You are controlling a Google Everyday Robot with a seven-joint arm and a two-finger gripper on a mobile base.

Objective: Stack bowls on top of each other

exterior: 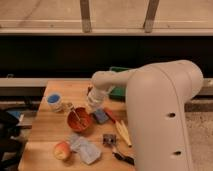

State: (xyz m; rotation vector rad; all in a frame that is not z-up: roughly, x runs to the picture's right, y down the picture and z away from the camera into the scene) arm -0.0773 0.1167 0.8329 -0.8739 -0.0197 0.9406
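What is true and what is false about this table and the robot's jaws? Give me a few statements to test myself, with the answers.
1. The orange-red bowl stands on the wooden table. True.
2. The apple lies inside the bowl. False: it lies on the table, nearer the front edge than the bowl.
3. The gripper is down low at the bowl's back right edge, jaws shut. True.
4. The blue-and-white cup is stacked in the bowl. False: it stands on the table by itself, to the left of the bowl.
5. A green tray sits at the back of the table, partly hidden by the arm. True.
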